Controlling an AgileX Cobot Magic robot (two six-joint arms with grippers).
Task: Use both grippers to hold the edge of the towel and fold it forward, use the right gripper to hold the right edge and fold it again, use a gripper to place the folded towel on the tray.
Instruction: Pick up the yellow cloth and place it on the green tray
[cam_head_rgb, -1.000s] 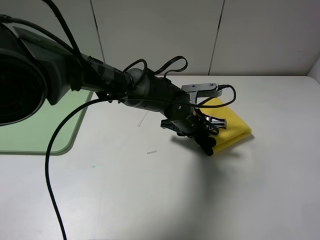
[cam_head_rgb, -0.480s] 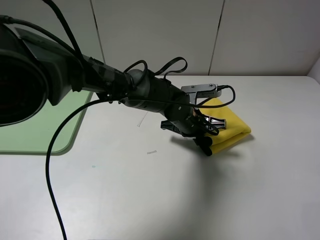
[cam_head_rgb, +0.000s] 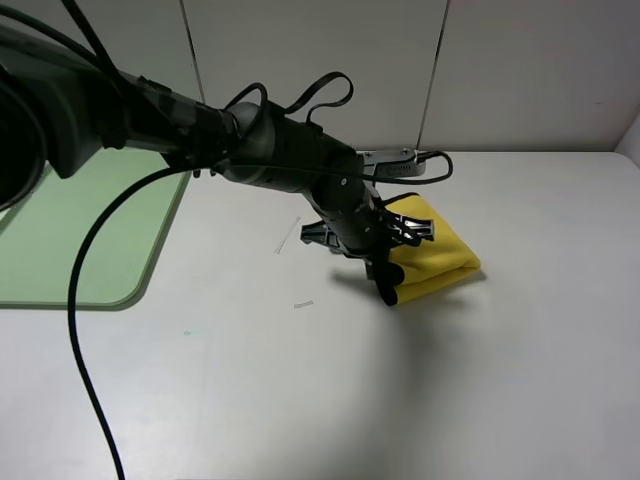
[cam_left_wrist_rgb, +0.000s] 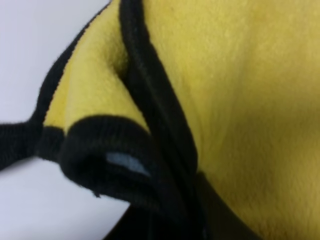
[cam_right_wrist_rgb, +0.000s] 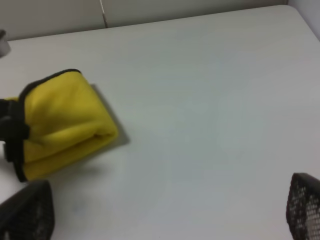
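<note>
The yellow towel (cam_head_rgb: 440, 250) lies folded into a thick bundle on the white table, right of centre. My left gripper (cam_head_rgb: 384, 266) reaches across to its left end and is shut on the edge of the towel (cam_head_rgb: 388, 288), the black binding. In the left wrist view the stacked binding (cam_left_wrist_rgb: 150, 105) and yellow plush (cam_left_wrist_rgb: 240, 75) fill most of the frame, with one dark finger (cam_left_wrist_rgb: 220, 220) pressed against the cloth. The pale green tray (cam_head_rgb: 70, 250) lies at the far left. My right gripper (cam_right_wrist_rgb: 165, 215) hovers open, well clear of the towel (cam_right_wrist_rgb: 65, 120).
A black cable (cam_head_rgb: 85, 330) hangs from the left arm over the table's front left. A small white scrap (cam_head_rgb: 303, 304) and a thin white strip (cam_head_rgb: 287, 236) lie between tray and towel. The wall stands close behind the table.
The left gripper has closed on the towel's bound end. Arm and towel have shifted a little to the left, toward the tray. The right gripper has stayed open.
</note>
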